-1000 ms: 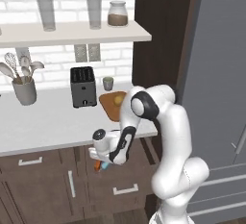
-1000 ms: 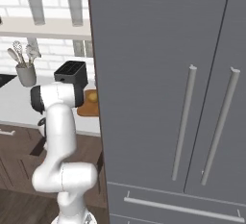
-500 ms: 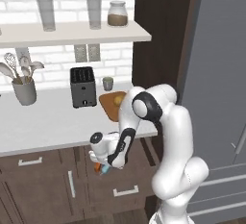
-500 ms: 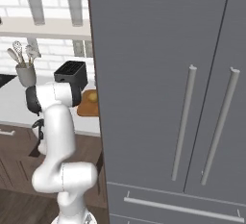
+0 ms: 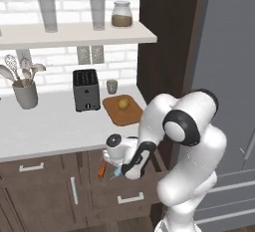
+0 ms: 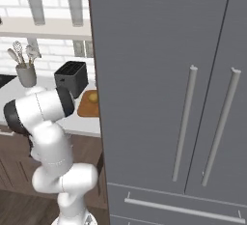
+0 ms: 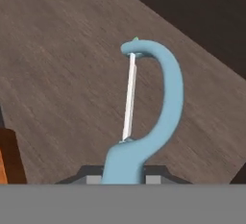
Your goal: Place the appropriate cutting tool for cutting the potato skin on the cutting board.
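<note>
Pointing straight away from the fingers (image 7: 144,172), the peeler (image 7: 153,112) (blade lengthwise).

The arm (image 5: 194,141) is built of glossy white, rounded segments joined by dark grey-black rings and caps at the joints, swelling into a bulbous shoulder and elbow, thinning toward a white wrist with a round dark-centred disc, and rising from a stout white column.

One peeler (image 7: 158,107) was up, one knife (image 5: 102,170) beside it. One board (image 5: 123,110) carried one potato (image 5: 122,104). One toaster (image 5: 86,90), one cup (image 5: 112,86), one utensil crock (image 5: 25,94). The shelf (image 5: 74,35) held two glasses (image 5: 48,14) and one jar (image 5: 121,15).
</note>
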Controlling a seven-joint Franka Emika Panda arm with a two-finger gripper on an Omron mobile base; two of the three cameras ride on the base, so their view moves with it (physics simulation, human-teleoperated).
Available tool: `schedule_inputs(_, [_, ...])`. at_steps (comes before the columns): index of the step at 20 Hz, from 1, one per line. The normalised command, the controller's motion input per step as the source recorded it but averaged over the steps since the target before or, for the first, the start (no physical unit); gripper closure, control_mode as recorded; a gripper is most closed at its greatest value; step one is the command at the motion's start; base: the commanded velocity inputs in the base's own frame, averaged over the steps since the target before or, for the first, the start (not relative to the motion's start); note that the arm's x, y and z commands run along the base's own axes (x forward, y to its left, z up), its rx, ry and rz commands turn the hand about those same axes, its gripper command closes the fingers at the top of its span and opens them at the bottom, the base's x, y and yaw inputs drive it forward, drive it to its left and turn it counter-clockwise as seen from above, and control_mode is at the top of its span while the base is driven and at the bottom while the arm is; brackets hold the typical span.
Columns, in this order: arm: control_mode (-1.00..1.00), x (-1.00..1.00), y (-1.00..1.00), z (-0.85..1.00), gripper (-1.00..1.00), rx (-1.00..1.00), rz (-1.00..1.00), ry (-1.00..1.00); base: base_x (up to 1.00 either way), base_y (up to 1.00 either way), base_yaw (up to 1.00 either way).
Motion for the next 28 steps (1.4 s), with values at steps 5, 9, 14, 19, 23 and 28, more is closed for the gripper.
schedule_inputs(5, [-1.00, 0.00, -0.26, 1.00, 1.00, 0.13, -0.13, 0.00, 0.00, 0.00, 0.00])
schedule_inputs(9, [-1.00, 0.08, -0.19, 1.00, 1.00, 0.11, -0.12, 0.03, 0.00, 0.00, 0.00])
schedule_inputs(14, [-1.00, 0.29, -0.07, 1.00, 1.00, 0.08, -0.12, 0.08, 0.00, 0.00, 0.00])
schedule_inputs(19, [-1.00, 0.36, -0.12, 1.00, 1.00, 0.00, -0.04, 0.07, 0.00, 0.00, 0.00])
schedule_inputs(23, [-1.00, 0.79, 0.00, 0.98, 1.00, 0.00, 0.00, 0.12, 0.00, 0.00, 0.00])
schedule_inputs(28, [-1.00, 1.00, 0.00, 0.35, 1.00, -0.02, 0.00, 0.17, 0.00, 0.00, 0.00])
